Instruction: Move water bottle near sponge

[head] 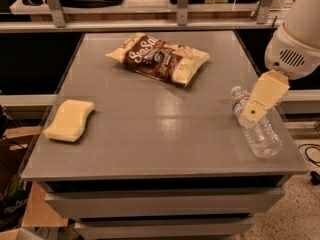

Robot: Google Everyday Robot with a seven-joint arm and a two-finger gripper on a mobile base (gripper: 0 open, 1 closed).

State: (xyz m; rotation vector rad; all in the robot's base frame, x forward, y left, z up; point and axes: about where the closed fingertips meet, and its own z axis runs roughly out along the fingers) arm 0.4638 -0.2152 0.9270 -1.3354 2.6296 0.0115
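Observation:
The water bottle lies on its side near the right edge of the grey table, its white cap pointing to the back. The pale yellow sponge lies at the table's left side, far from the bottle. My gripper hangs from the white arm at the right and sits just above the bottle's cap end, partly covering its label.
A brown-and-cream chip bag lies at the back middle of the table. Shelving with metal uprights runs behind the table. Cardboard boxes stand on the floor at the left.

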